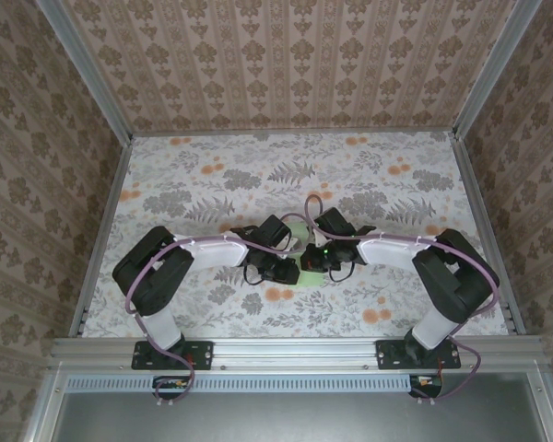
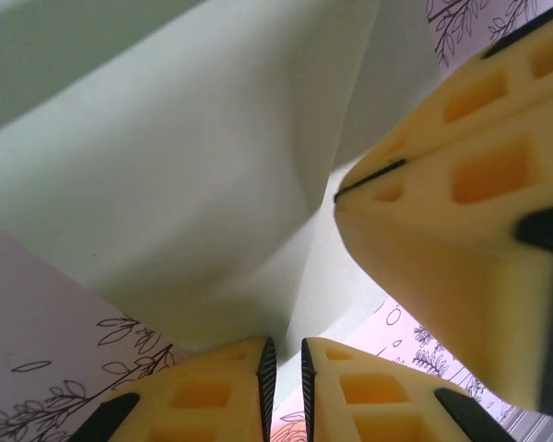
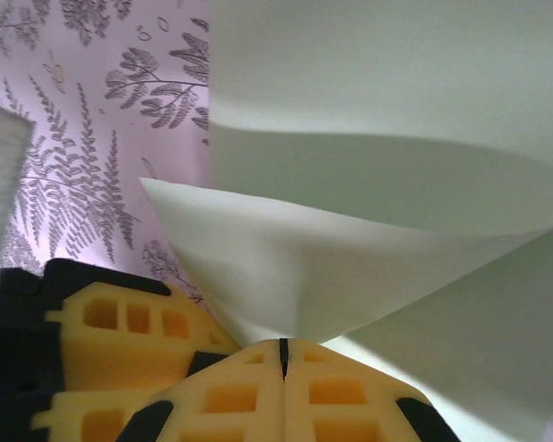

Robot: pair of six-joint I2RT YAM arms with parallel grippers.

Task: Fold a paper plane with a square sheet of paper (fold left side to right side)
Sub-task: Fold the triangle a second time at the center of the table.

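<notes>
The pale-green paper (image 1: 299,229) lies at the table's centre, mostly under both wrists. In the left wrist view the paper (image 2: 184,166) is creased and lifted, one fold running down into the narrow gap of my left gripper (image 2: 284,346); its pads stand slightly apart. Yellow fingers (image 2: 461,184) of the right gripper sit close on the right. In the right wrist view my right gripper (image 3: 283,343) is shut on a raised, curled flap of the paper (image 3: 350,258). The left gripper's fingers (image 3: 120,322) show beside it. From above, left gripper (image 1: 284,267) and right gripper (image 1: 313,256) nearly touch.
A floral, fern-printed cloth (image 1: 212,184) covers the table. Aluminium rails (image 1: 101,230) border it left, right and back, with patterned walls behind them. The arms' bases (image 1: 170,353) stand on the near rail.
</notes>
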